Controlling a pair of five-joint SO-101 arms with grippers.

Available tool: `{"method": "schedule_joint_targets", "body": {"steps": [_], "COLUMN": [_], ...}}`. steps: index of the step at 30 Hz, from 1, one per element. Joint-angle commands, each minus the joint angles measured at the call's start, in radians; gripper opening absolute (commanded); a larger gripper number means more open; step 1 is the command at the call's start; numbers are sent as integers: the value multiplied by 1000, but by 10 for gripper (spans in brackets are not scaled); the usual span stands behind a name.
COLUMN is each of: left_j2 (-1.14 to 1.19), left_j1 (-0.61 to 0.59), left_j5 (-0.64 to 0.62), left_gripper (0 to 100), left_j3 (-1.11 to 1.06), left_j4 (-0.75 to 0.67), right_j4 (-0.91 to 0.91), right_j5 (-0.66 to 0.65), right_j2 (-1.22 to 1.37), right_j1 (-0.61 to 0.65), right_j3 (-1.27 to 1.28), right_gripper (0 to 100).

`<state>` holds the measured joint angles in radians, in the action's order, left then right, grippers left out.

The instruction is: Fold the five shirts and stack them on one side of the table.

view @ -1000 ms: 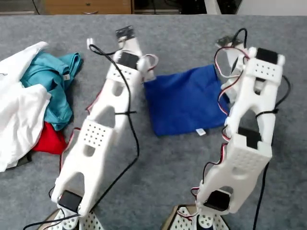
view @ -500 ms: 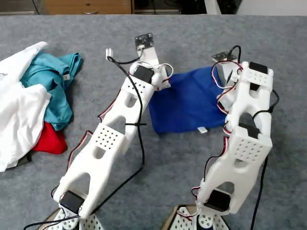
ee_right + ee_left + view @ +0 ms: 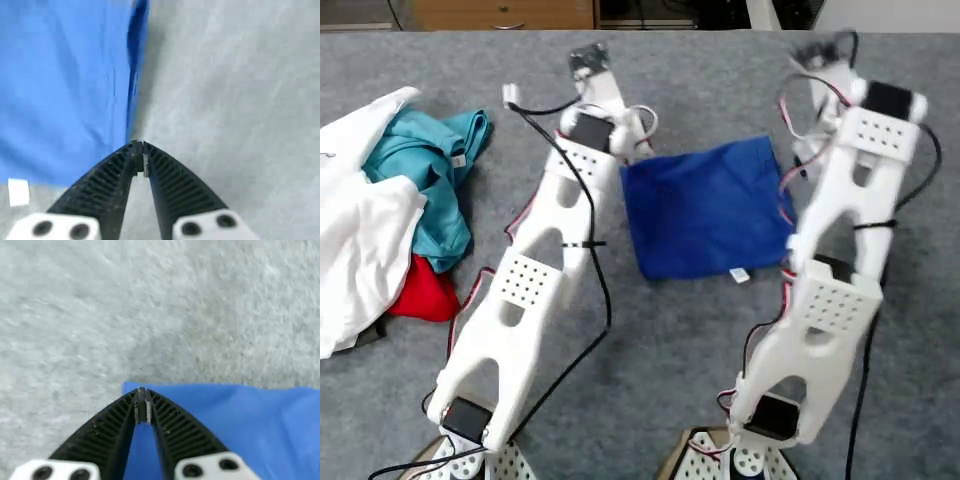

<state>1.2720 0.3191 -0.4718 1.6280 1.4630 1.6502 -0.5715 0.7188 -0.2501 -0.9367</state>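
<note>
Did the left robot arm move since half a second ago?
Yes. The left gripper, jaws shut at a corner of the blue shirt, moved slightly away from the teal shirt.

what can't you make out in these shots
High view: shirt pile runs off the left edge, white cloth covering part; count unclear.
High view: blue shirt has its right edge behind the right arm.
Wrist views: whether left pincer or right pincer pinches cloth; their tips cover it.
</note>
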Motion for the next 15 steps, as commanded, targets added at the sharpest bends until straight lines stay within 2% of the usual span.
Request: {"method": "schedule_joint_targets", "body": {"steps": [1, 7, 15], "left_j2": [-54, -1, 134], "left_j1": [-11, -5, 9], "left_j5": [2, 2, -5], "left_gripper": [20, 20, 20], "left_j3": [44, 44, 46], "left_j4": [11, 5, -104], "right_j4": [-74, -227, -413], "right_j5": [12, 12, 14], "right_j2": [45, 216, 390], "right_j1": [99, 177, 130], "right_j3": [-124, -136, -136], "right_gripper": [5, 5, 5]}}
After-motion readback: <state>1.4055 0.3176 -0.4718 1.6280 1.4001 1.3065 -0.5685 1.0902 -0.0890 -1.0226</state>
